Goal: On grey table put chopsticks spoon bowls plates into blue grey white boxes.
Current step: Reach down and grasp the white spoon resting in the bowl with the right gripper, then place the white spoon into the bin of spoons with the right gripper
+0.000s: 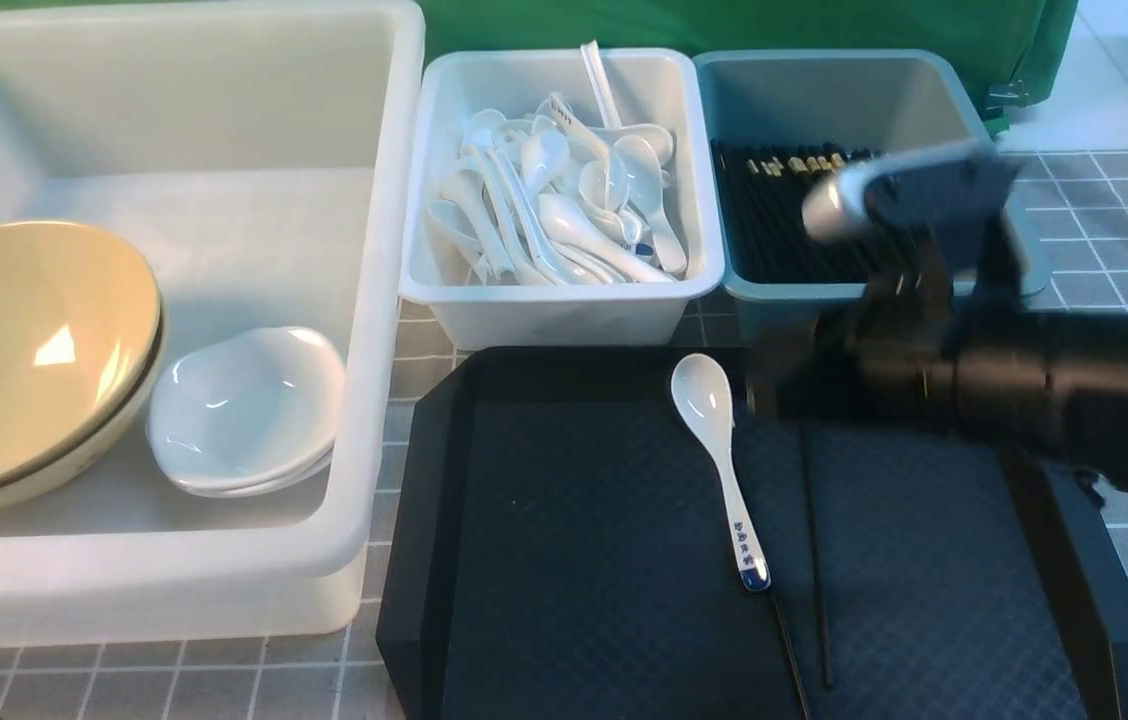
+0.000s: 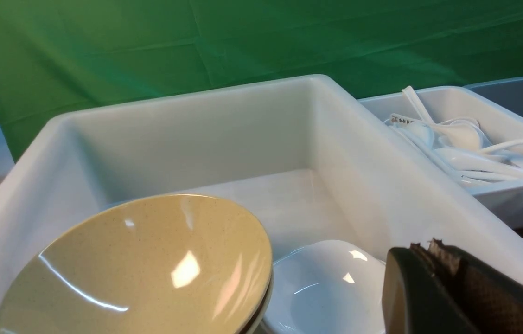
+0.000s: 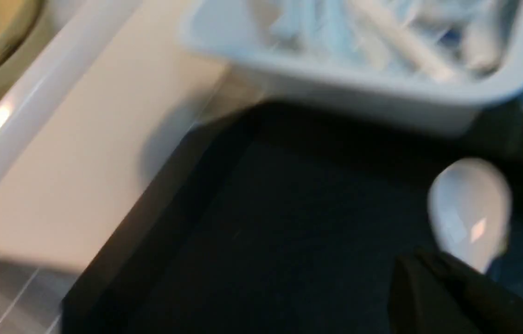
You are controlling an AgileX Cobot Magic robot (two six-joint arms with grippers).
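**Closed right gripper (image 1: 769,390) hanging beside the glossy white soup spoon (image 1: 719,440)**

The spoon is lying on the black textured tray (image 1: 574,560), with two thin black chopsticks (image 1: 817,560) just beside it. The blurred right gripper is hanging near the spoon's bowl end, jaws together. The left gripper (image 2: 424,253), jaws also closed, is sitting by the large translucent white tub (image 1: 379,300) holding tan bowls (image 1: 24,350).

Scene's being lit brightly from overhead, glare's being bounced off the bowls (image 1: 24,350), and the spoon (image 3: 470,213) past the jaws is being smeared by blur.
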